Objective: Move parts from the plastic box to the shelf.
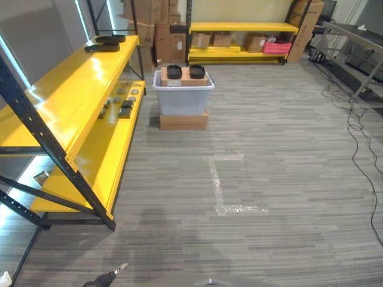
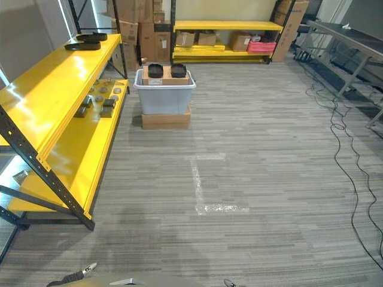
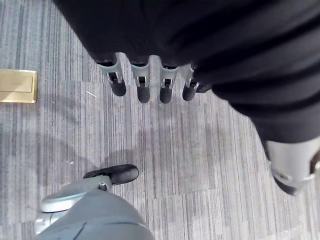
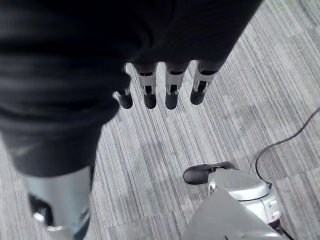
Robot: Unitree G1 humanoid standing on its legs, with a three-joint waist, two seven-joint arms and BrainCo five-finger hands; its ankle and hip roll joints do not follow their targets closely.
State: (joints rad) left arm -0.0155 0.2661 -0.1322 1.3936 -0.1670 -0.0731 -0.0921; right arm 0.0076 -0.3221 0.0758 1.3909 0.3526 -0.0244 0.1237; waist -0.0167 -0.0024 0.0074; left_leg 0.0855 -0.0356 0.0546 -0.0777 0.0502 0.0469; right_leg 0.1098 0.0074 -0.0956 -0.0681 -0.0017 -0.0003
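The grey plastic box (image 1: 183, 98) stands on a flat carton (image 1: 184, 121) on the carpet, a few steps ahead of me. Two black parts (image 1: 174, 72) (image 1: 197, 71) rest on cardboard in its top. Left of it runs the long yellow shelf (image 1: 84, 89). Its lower level carries several small dark parts (image 1: 124, 106), and flat black parts (image 1: 105, 43) lie at the top level's far end. My left hand (image 3: 142, 85) hangs over the carpet, open and holding nothing. My right hand (image 4: 171, 90) hangs the same way, open, with nothing in it.
A second yellow shelf (image 1: 239, 28) with cartons lines the back wall, beside a stack of cardboard boxes (image 1: 157, 27). A metal table (image 1: 359, 42) and loose cables (image 1: 359, 137) are on the right. White tape (image 1: 220, 191) marks the carpet ahead.
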